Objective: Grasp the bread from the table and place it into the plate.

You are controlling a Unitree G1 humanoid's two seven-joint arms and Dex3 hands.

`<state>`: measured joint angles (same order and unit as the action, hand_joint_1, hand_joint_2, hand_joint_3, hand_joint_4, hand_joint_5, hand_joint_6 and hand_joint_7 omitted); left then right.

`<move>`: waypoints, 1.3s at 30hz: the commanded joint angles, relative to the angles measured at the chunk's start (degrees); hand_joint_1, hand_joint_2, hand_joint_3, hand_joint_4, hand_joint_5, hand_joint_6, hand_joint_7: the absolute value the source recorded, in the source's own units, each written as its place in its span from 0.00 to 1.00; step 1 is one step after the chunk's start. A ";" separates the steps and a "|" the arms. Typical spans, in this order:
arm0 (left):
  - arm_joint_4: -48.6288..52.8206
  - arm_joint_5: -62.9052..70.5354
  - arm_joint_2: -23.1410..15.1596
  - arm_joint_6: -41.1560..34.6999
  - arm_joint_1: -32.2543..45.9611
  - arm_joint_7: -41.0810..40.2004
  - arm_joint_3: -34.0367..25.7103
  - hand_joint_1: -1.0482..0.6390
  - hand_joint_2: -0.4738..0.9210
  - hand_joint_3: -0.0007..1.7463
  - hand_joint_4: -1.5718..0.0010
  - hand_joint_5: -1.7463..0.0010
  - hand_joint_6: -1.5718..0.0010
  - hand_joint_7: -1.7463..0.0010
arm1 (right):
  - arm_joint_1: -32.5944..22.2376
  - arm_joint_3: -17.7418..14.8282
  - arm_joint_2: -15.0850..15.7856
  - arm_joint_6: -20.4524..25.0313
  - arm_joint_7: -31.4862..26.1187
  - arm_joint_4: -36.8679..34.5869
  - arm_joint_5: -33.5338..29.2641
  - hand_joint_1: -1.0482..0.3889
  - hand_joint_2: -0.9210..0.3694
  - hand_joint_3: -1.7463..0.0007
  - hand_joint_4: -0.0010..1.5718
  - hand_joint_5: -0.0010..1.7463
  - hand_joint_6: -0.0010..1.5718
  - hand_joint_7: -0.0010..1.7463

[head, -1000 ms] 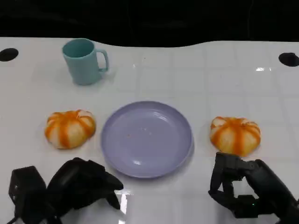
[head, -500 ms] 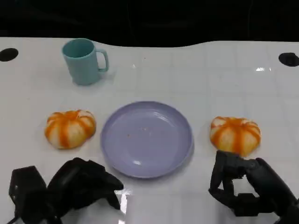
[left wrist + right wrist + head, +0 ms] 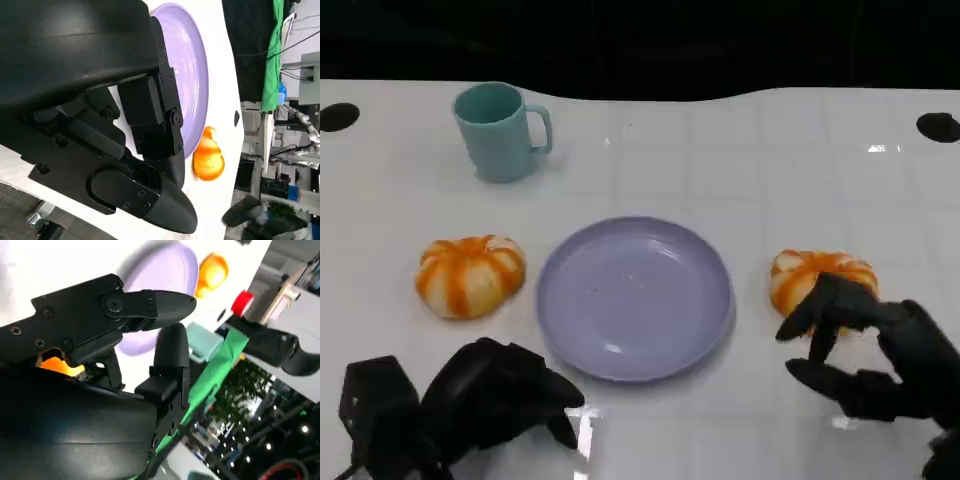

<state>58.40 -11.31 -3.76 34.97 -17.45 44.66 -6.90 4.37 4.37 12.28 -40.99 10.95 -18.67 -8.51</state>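
The right hand (image 3: 865, 350) has swung up and forward, fingers slightly open, now reaching over the near edge of the right bread (image 3: 817, 282), nothing gripped yet. That bread sits on the counter (image 3: 740, 150) just beyond its fingertips, with the plate (image 3: 634, 297) off to its left. Opening wider looks like the next call. The left hand (image 3: 495, 395) rests curled, idle, holding nothing.
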 commanded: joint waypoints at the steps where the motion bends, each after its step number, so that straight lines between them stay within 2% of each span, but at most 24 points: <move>1: 0.36 -0.17 -0.77 0.31 -0.66 0.31 -0.26 0.00 0.94 0.00 0.20 0.49 0.01 0.97 | 0.21 -0.75 1.33 1.03 -0.54 1.44 -0.50 0.42 0.01 0.91 0.16 0.79 0.17 0.54; 2: 0.15 0.16 -0.84 0.16 -0.62 -0.16 -0.08 0.00 0.94 0.00 0.20 0.49 0.00 0.97 | 0.38 -1.03 2.26 2.29 -0.70 2.63 -1.95 0.42 0.01 0.91 0.13 0.76 0.15 0.51; 4: -0.10 0.41 -0.87 -0.08 -0.58 -0.56 0.06 0.00 0.94 0.00 0.19 0.49 0.00 0.96 | 0.65 -1.48 3.80 4.07 -1.29 4.38 -4.78 0.39 0.00 0.95 0.06 0.65 0.14 0.36; 8: -0.29 0.24 -0.70 -0.50 -0.55 -0.32 -0.03 0.00 0.94 0.00 0.19 0.49 0.00 0.96 | 0.74 -1.86 6.50 7.47 -3.71 8.12 -12.05 0.33 0.00 0.96 0.04 0.54 0.16 0.16; 13: -0.51 0.90 -0.77 -0.20 -0.55 -1.10 0.27 0.00 0.94 0.00 0.19 0.49 0.00 0.96 | 0.37 -1.46 8.47 15.61 -8.32 15.81 -24.79 0.27 0.01 0.99 0.06 0.37 0.17 0.05; 18: -0.60 1.02 -0.83 -0.24 -0.43 -1.36 0.29 0.00 0.95 0.00 0.18 0.49 0.00 0.95 | 1.11 0.36 9.70 19.85 -10.89 16.88 -31.53 0.28 0.05 1.00 0.03 0.32 0.16 0.03; 23: -1.03 0.58 -0.74 -1.23 -0.27 -0.90 0.17 0.00 0.93 0.00 0.18 0.49 0.00 0.95 | 2.56 2.24 10.55 22.44 -12.18 16.14 -35.56 0.26 0.07 1.00 0.00 0.31 0.15 0.02; 30: -1.49 0.52 -0.72 -1.77 -0.10 -0.83 0.16 0.00 0.93 0.00 0.18 0.49 0.00 0.95 | 3.24 3.72 11.31 23.90 -13.35 15.74 -36.40 0.26 0.08 1.00 0.00 0.30 0.15 0.02; 33: -1.72 1.29 -0.97 -1.14 0.04 -1.35 0.57 0.00 0.94 0.00 0.18 0.49 0.00 0.95 | 6.95 7.32 11.01 28.68 -12.15 13.14 -41.96 0.23 0.08 1.00 0.00 0.30 0.15 0.01; 39: -1.93 1.25 -1.06 -1.16 0.14 -1.53 0.85 0.00 0.94 0.00 0.18 0.49 0.00 0.95 | 7.73 9.07 11.57 30.79 -12.66 12.90 -42.37 0.22 0.08 1.00 0.00 0.31 0.15 0.01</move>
<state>56.89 -10.32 -3.75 33.47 -17.36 43.69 -6.04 11.40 13.17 22.55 -10.96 -1.43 -5.48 -51.16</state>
